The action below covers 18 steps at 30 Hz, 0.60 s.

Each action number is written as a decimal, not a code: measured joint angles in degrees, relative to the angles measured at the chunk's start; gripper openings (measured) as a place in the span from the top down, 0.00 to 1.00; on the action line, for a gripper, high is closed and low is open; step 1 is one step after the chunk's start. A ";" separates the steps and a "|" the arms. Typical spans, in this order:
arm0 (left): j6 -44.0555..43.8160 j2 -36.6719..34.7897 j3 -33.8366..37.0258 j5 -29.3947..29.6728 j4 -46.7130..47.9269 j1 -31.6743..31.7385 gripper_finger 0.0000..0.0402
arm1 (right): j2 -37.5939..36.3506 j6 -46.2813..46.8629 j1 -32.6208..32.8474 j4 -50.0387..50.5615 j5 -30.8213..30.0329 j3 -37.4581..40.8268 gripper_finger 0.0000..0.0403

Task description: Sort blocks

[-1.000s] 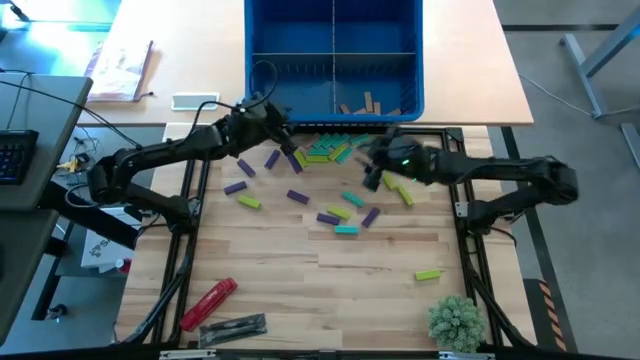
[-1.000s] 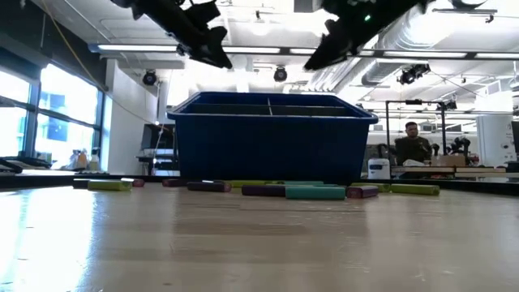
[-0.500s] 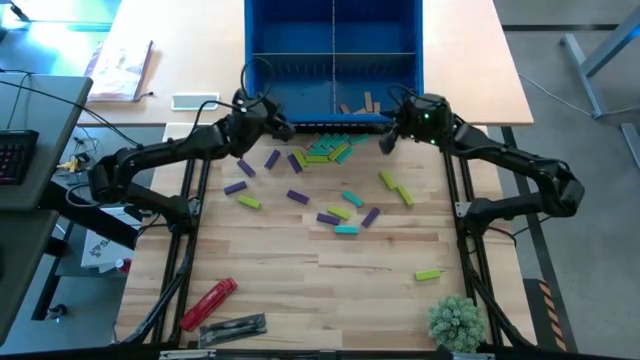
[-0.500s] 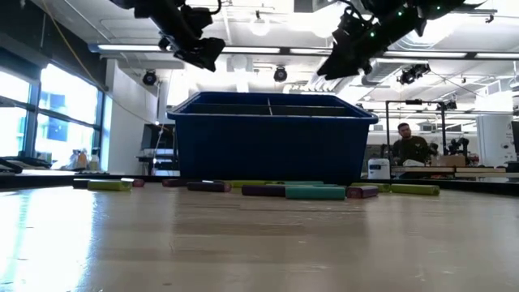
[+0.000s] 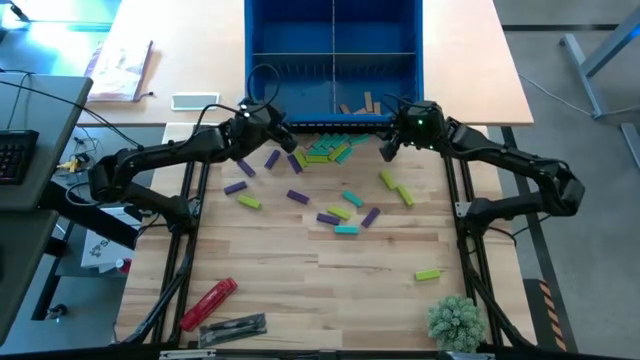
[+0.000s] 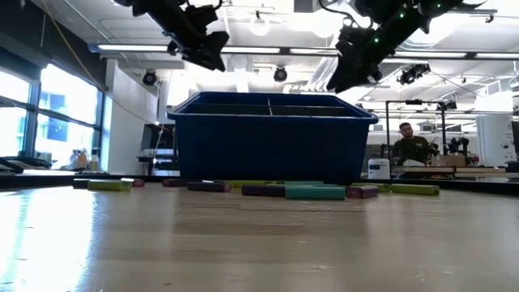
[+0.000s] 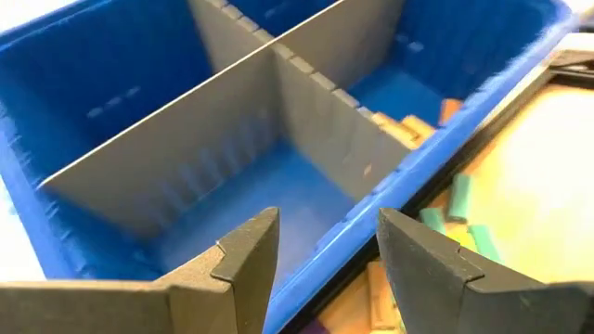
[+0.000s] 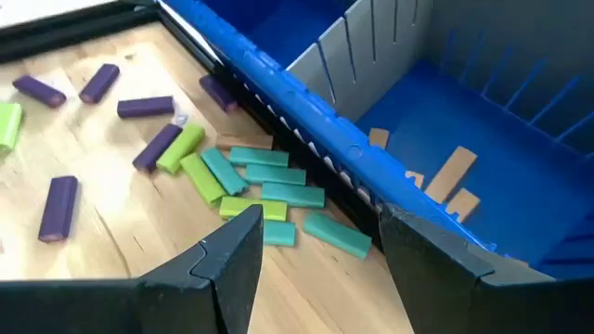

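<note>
Both pincers (image 5: 283, 132) (image 5: 386, 146) empty, w/ blue bin (image 5: 262, 80) rim ahead, blocks (image 5: 327, 150) below.

Bright windows (image 6: 49, 122), ceiling strip lights (image 6: 268, 50), seated person (image 6: 409, 144)

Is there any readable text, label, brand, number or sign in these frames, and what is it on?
None can be read.
Booklet on the side desk: printing too small.
Sheet under the table's left edge: dark marks, blurred.
Blue bin, blocks, red tool: no lettering visible.
</note>
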<state>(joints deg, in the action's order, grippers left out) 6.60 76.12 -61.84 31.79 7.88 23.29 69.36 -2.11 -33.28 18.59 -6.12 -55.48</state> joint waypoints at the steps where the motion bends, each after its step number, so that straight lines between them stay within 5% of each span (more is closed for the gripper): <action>1: 1.16 0.00 0.00 -1.45 -1.04 0.14 0.59 | 0.00 -0.41 0.61 0.24 -0.98 0.00 0.50; 13: 5.10 0.57 0.46 -9.57 -1.52 1.61 0.59 | 0.74 -8.27 12.77 -8.33 -5.88 0.07 0.50; 18: 2.02 0.35 3.67 -11.73 -0.50 -3.84 0.59 | 3.50 1.84 19.99 -7.70 -8.47 0.07 0.50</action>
<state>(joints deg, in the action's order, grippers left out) 8.62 76.46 -58.17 20.05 7.38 19.45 72.86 -0.26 -13.29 10.89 -14.59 -55.42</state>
